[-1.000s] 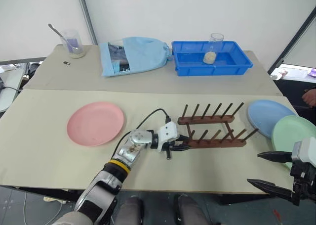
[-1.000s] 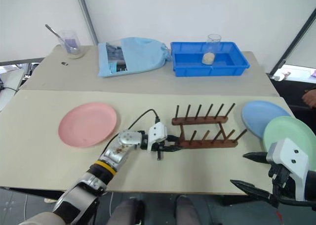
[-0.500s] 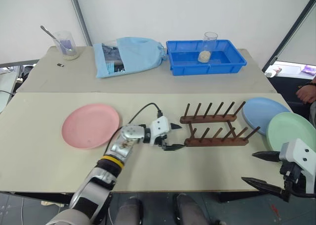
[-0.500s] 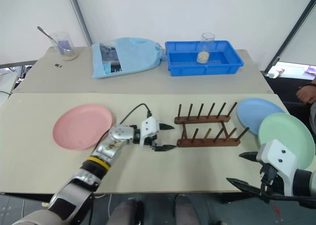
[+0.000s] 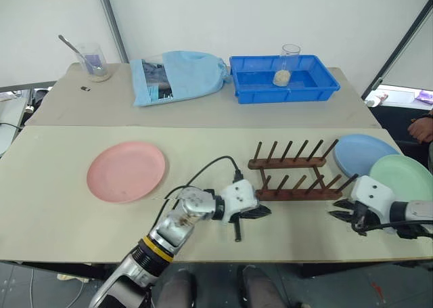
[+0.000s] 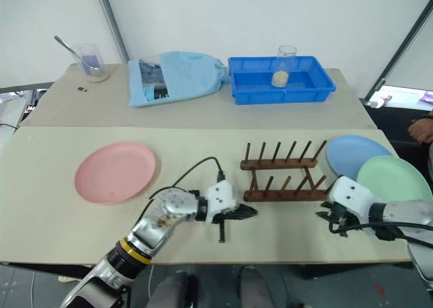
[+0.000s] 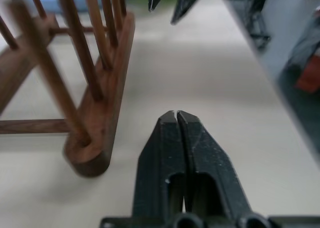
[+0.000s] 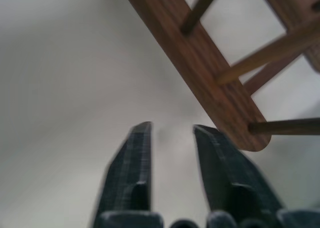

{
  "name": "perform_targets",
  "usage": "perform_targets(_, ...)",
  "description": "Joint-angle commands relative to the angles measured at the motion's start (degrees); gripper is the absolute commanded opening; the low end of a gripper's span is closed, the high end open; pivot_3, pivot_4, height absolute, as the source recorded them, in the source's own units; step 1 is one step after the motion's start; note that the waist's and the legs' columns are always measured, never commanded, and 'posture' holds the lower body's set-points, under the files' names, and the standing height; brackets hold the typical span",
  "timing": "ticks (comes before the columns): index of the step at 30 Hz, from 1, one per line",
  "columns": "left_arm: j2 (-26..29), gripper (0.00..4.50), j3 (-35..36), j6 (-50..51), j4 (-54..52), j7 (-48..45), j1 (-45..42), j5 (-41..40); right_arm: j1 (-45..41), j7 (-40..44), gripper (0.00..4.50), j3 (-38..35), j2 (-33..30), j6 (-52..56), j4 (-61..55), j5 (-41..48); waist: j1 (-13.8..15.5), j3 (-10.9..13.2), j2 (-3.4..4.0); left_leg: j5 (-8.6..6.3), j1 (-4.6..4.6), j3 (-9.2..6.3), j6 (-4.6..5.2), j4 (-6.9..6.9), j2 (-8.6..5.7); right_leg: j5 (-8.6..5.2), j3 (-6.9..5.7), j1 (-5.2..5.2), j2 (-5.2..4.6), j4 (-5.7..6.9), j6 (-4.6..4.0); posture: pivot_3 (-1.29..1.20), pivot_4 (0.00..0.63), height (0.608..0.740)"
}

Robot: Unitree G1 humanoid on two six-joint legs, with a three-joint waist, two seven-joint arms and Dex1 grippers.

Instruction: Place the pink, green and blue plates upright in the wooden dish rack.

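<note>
The wooden dish rack (image 5: 294,179) stands empty in the middle of the table. A pink plate (image 5: 126,171) lies flat to its left. The blue plate (image 5: 362,152) and the green plate (image 5: 402,176) lie flat to its right, green overlapping blue. My left gripper (image 5: 266,210) is shut on nothing, just in front of the left end of the rack's near bar (image 7: 95,138). By that bar's right end (image 8: 235,123), my right gripper (image 5: 342,210) hovers low over the table, its fingers (image 8: 142,153) a small gap apart and nothing between them.
At the back stand a bright blue tray (image 5: 284,93) holding a glass cup (image 5: 287,56), a light blue bag (image 5: 179,74) and a beaker with a spoon (image 5: 93,59). A person's hand (image 5: 423,126) shows at the right edge. The table's front edge runs close below both grippers.
My left gripper opened, then shut and drew back toward the front edge. My right gripper came forward and down to the rack's right end, its wide jaws narrowing to a small gap.
</note>
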Motion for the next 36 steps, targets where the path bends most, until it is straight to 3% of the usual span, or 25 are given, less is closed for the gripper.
perform_targets(1,-2.5,0.00,0.2,-2.4,4.4,7.2,-1.2,4.1,-4.2,-2.0,0.02,3.1,1.7,-3.5,3.5,-3.0,0.0,0.0,0.01,0.00,0.00,-0.05,0.00,-0.03,0.00,-0.01,0.00,-0.02,0.02,0.03,-0.01,0.00,0.150,0.740)
perform_targets(8,-7.0,0.00,3.9,-8.0,18.1,17.9,-8.1,7.5,-12.9,-4.8,0.02,7.3,6.3,-7.0,10.1,-6.2,0.0,0.0,0.00,0.06,0.09,-0.10,0.09,0.02,-0.01,0.05,0.09,0.07,0.10,0.05,0.03,0.00,0.150,0.740)
perform_targets(17,-8.3,0.00,6.3,-13.4,27.0,19.8,-13.4,8.3,-22.7,-6.3,0.02,10.0,8.8,-10.8,19.7,-9.2,-0.1,0.0,0.03,0.10,0.07,-0.10,0.15,-0.01,-0.07,0.12,0.16,0.03,0.11,0.08,0.07,0.00,0.150,0.740)
perform_targets(27,-8.5,0.00,6.1,-14.4,26.7,18.4,-12.5,8.5,-26.4,-7.0,0.02,10.9,10.4,-14.4,24.8,-10.7,0.0,0.0,0.04,0.09,-0.04,-0.12,0.17,-0.09,-0.12,0.34,0.22,0.00,0.09,-0.02,0.52,0.00,0.150,0.740)
perform_targets(32,-2.7,0.00,8.1,-11.9,15.0,8.9,-8.1,3.4,-18.6,-2.0,0.02,4.8,6.7,-8.0,10.5,-4.2,0.0,0.0,0.08,0.09,-0.02,-0.13,0.17,-0.14,-0.10,0.30,0.21,-0.02,0.11,0.03,0.45,0.00,0.150,0.740)
perform_targets(33,-0.6,0.26,8.9,-10.6,11.6,7.2,-6.9,2.5,-16.3,-1.3,0.00,2.4,5.9,-5.9,6.5,-2.0,-0.1,0.0,0.10,0.09,-0.10,-0.14,0.17,-0.18,-0.07,0.27,0.21,-0.12,0.12,0.05,0.41,0.00,0.150,0.740)
perform_targets(36,7.4,1.30,11.6,-7.7,1.1,-1.0,-3.6,-3.0,-7.3,2.6,0.90,-7.6,3.0,2.5,-6.7,5.9,-0.1,0.0,0.15,0.08,-0.12,-0.17,0.18,-0.26,0.07,0.19,0.22,-0.20,0.25,0.10,0.29,0.00,0.150,0.740)
